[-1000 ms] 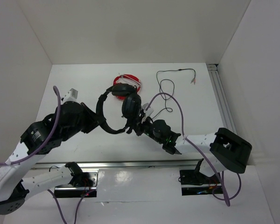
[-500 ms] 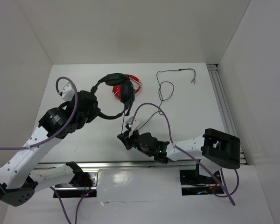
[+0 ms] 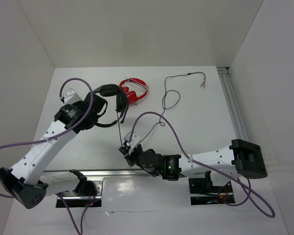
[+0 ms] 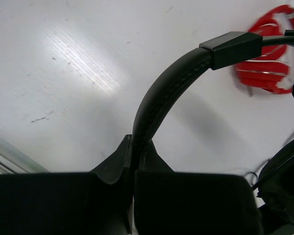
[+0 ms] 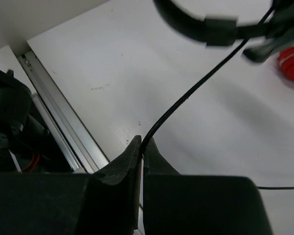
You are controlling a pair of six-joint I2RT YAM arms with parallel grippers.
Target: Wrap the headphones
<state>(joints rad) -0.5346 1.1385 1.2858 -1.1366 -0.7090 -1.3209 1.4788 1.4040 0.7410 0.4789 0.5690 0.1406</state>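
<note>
Headphones (image 3: 108, 90): gripped by left claw (image 3: 99, 109); cable (image 3: 119, 128) runs straight toward six o'clock, pinched in right claw (image 3: 125, 148).

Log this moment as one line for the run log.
left gripper: shut on headphones headband, above table | right gripper: shut on cable, stretched straight from earcup | red headphones: on table
</note>
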